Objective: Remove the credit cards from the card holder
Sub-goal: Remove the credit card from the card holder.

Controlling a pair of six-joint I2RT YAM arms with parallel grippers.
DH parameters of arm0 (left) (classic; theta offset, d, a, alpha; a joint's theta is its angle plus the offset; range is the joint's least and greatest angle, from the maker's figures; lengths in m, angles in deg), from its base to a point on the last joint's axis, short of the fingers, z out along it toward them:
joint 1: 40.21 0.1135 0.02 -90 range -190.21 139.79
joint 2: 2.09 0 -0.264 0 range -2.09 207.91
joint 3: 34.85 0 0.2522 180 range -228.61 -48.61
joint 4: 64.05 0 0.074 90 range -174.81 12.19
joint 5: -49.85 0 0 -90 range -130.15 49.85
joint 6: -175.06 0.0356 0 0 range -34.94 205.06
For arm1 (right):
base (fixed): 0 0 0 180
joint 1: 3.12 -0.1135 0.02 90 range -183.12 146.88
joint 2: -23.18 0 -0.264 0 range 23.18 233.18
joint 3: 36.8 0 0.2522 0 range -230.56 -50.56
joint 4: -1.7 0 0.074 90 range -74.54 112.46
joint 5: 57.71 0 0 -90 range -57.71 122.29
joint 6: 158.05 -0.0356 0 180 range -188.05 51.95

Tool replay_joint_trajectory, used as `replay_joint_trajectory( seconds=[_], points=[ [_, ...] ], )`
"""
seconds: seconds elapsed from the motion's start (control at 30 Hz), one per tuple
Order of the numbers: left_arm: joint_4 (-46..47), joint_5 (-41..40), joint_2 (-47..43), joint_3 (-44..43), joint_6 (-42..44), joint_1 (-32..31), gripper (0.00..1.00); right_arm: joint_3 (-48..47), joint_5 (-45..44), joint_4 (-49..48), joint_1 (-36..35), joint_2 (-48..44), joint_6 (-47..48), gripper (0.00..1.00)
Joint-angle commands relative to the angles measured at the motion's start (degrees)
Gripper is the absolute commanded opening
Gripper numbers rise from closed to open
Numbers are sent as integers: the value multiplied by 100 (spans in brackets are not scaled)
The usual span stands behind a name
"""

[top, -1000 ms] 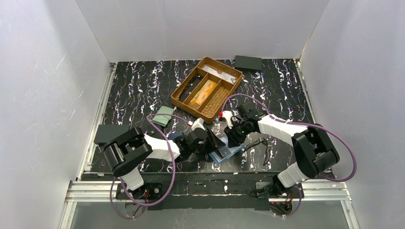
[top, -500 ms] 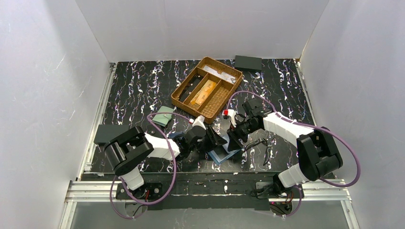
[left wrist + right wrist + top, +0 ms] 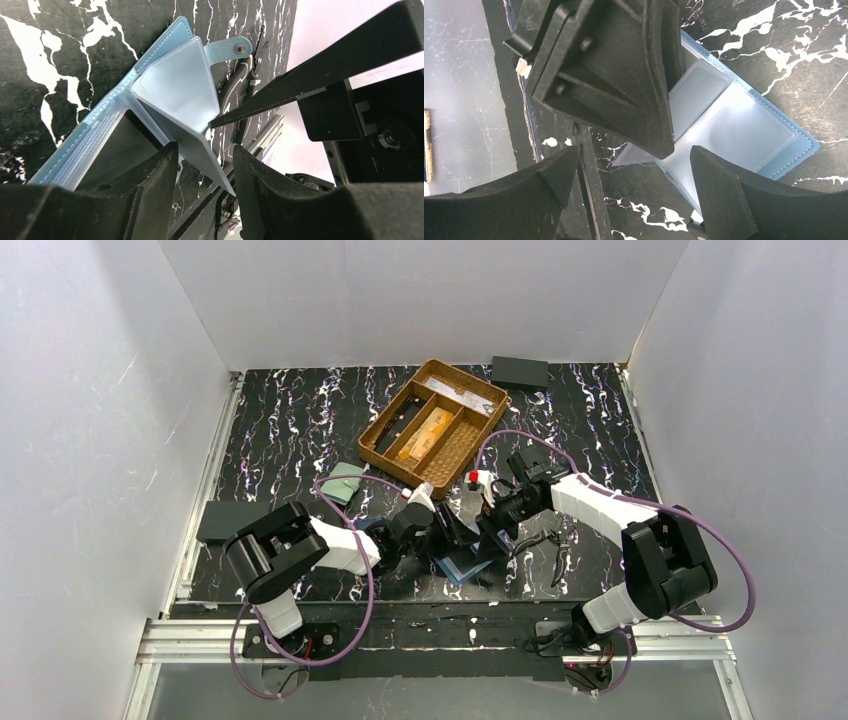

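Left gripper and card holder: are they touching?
Touching. The left wrist view shows a clear leaf of the card holder running between the left gripper's fingers, lying against one.

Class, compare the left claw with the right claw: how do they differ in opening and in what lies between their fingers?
Opening: the left claw leaves a narrow gap between its fingers; the right claw is spread wide.
Between the fingers: a clear sleeve of the open blue card holder runs through the left claw's gap; the right claw's gap frames the left claw's tip and grips nothing.
Shared: both are black and meet at the card holder.
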Motion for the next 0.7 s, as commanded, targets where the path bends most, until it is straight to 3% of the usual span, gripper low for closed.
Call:
replay_joint_trajectory(
  seconds=[0.0, 0.33, 0.57, 0.67],
  points=[
    [205, 123, 38, -158, 148, 33, 43, -68, -200, -310, -77, -1, -281, 92],
    [508, 210, 177, -161, 85, 32, 44, -27, -892, -768, -189, 198, -927, 84],
    [529, -82, -138, 120, 128, 34, 44, -6, -1018, -896, -176, 190, -1096, 46],
    [529, -250, -306, 251, 178, 31, 45, -7, -1059, -920, -142, 194, -1132, 37]
  ],
)
